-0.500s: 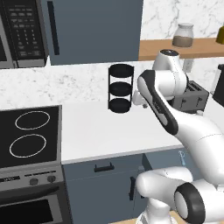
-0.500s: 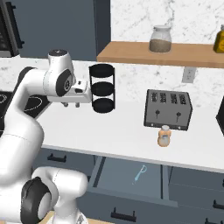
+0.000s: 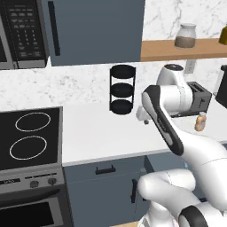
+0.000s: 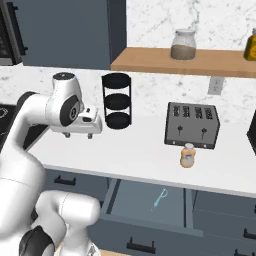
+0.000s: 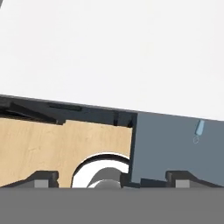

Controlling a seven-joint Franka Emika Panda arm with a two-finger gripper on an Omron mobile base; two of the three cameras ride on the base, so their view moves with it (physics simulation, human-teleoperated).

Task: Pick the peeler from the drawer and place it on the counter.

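The arm had clearly shifted from half a second earlier, its gripper [image 4: 90,135] hovering above the counter [image 4: 145,155], fingers apart and empty. The peeler [image 4: 159,198] lay untouched in the open drawer [image 4: 125,202], so the pick remained undone.

No words, brands or numbers can be read. The microwave [image 3: 22,33] keypad shows pale marks, too small to make out.

The peeler [image 4: 159,198] lies in the open drawer [image 4: 131,199] below the desk [image 4: 135,156]. On the desk, a toaster [image 4: 192,125] stands right of a tiered rack [image 4: 117,100], a small bottle [image 4: 187,155] just before it.
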